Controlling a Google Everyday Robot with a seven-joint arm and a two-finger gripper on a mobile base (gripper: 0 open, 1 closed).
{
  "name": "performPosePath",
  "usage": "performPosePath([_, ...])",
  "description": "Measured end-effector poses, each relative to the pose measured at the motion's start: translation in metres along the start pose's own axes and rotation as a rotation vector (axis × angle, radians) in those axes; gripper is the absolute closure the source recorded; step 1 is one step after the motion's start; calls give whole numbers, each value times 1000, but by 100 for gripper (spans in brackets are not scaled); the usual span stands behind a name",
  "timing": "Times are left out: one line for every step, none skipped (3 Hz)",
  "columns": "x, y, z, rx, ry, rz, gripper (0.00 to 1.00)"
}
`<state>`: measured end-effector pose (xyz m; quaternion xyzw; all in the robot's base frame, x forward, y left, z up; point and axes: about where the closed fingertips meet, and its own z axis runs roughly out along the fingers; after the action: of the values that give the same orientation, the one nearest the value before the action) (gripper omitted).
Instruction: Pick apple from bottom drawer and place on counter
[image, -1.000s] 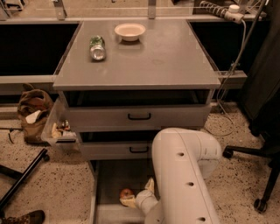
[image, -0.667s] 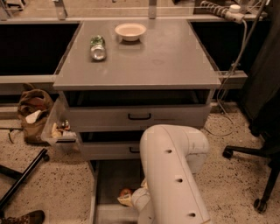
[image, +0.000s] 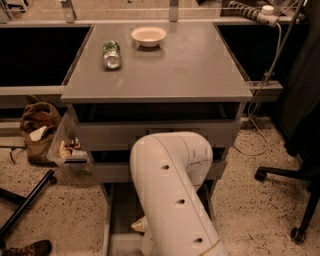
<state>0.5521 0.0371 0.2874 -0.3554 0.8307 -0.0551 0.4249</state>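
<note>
My white arm (image: 175, 200) reaches down in front of the cabinet into the open bottom drawer (image: 121, 207). Only a pale part of the gripper (image: 141, 226) shows at the arm's left edge, low over the grey drawer floor. The apple is hidden behind the arm. The grey counter (image: 170, 70) spreads above the two upper drawers, whose fronts the arm partly covers.
A white bowl (image: 148, 36) and a green can (image: 111, 54) lying on its side sit at the back left of the counter. A clear bin (image: 70, 150) hangs on the cabinet's left side. A brown bag (image: 37, 130), a black pole (image: 25, 205) and an office chair (image: 300, 175) stand on the floor.
The arm has swung left across the drawer fronts. It now covers the apple and most of the gripper, which showed in the bottom drawer before.
</note>
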Motion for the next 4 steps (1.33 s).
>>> performPosePath([-6, -22, 16, -2, 83, 2, 0])
performPosePath([9, -8, 15, -65, 134, 3, 0])
performPosePath([13, -9, 21, -72, 137, 10, 0])
performPosePath([33, -18, 31, -77, 154, 61, 0])
